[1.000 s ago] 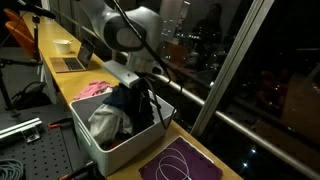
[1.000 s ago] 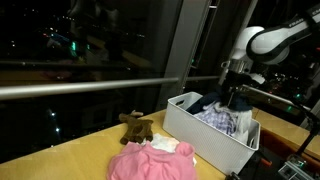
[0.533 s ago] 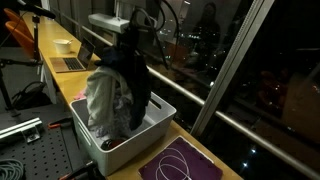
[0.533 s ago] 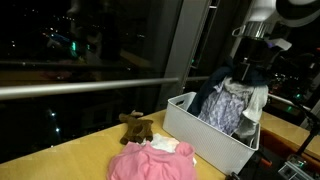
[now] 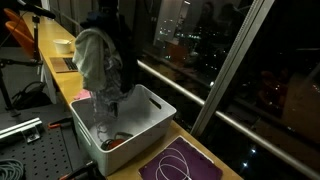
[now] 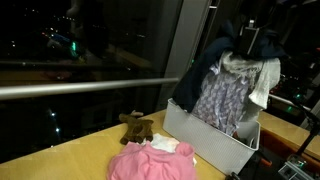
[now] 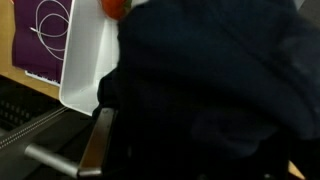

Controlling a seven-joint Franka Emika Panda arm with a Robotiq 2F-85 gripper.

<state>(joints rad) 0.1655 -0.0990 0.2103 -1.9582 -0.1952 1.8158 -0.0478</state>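
At the far left of an exterior view, a laptop lies on the bench. Right of it hangs your bundle of clothes, high in the upper left of the frame. Its patterned tail dips below the rim of the white bin. An orange thing lies on the bin's floor. A purple mat with a white cord looped on it lies at the lower right, just beside the bin.

In an exterior view from the opposite side, a brown plush toy and a pink cloth lie at lower centre, left of the bin. The bundle hangs at the upper right, close to the window glass. Your claw is mostly buried in dark cloth, clamped on the top of the bundle. In the wrist view that dark cloth covers nearly everything, so you see only part of the bin, the orange thing, the mat and a metal rail at the left.
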